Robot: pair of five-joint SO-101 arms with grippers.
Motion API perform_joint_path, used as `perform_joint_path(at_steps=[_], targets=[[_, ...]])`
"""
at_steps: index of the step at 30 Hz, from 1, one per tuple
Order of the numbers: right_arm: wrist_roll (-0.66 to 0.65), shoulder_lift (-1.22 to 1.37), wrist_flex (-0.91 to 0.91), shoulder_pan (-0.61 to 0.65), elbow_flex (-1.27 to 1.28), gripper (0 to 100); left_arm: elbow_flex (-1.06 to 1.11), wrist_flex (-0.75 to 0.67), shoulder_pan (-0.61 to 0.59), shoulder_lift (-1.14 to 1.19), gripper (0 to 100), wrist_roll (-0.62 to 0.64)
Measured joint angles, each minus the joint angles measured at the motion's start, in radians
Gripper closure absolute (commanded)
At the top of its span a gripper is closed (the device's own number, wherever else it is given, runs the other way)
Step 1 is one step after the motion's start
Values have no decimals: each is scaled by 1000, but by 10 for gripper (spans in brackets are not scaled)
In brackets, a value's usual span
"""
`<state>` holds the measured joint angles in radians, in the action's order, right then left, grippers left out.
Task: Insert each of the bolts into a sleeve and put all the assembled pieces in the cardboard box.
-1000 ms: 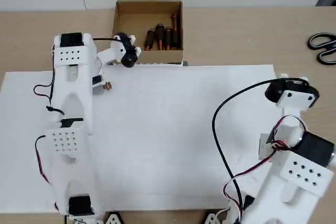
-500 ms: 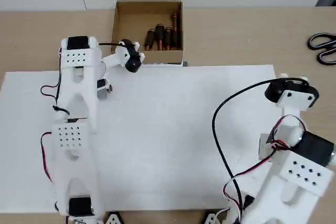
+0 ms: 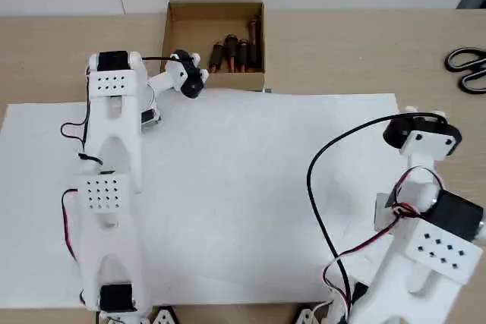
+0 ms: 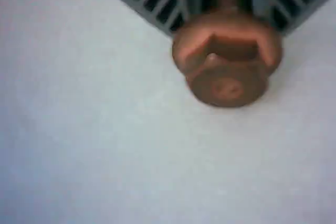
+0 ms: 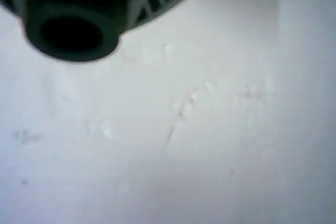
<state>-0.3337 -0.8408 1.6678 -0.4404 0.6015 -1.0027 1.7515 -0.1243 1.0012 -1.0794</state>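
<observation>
The bolt (image 4: pixel 227 72), copper-coloured with a flanged hexagonal head, is clamped between the ribbed grey jaws of the left gripper (image 3: pixel 149 117). Its head sticks out past the jaw tips, close above the white sheet of paper (image 3: pixel 243 187). In the high view this gripper sits over the left part of the sheet near its far edge, just short of the cardboard box (image 3: pixel 168 36). The box stands on the wooden table (image 3: pixel 342 51) at the sheet's far edge. Several assembled pieces (image 3: pixel 235 52) lie side by side in the right half of the box. The black sleeve (image 5: pixel 71 30) is pinched in the right gripper (image 3: pixel 383 212), its open end poking beyond the jaws. It is low over the paper near the sheet's right edge, well apart from the bolt and the box. A pair of scissors (image 3: pixel 467 68) lies at the table's far right.
</observation>
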Motion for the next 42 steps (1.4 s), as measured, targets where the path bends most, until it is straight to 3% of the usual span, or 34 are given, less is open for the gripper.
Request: perform_joint_path(at_steps=[5, 14, 18, 23, 28, 36, 42], targets=[[0, 0, 0, 0, 0, 995, 98, -14, 14, -126, 995, 29], [0, 0, 0, 0, 0, 995, 506, -14, 98, -597, 995, 92], [0, 0, 0, 61, 0, 995, 577, -9, 133, -756, 995, 222], [0, 0, 0, 249, 0, 994, 578, -9, 146, -838, 995, 453], [0, 0, -41, 341, -8, 995, 578, -35, 127, -902, 995, 509], [6, 0, -46, 359, -126, 995, 603, -91, 152, -1143, 995, 853], [117, -124, -46, 382, -127, 995, 786, -92, 203, -1330, 995, 1099]])
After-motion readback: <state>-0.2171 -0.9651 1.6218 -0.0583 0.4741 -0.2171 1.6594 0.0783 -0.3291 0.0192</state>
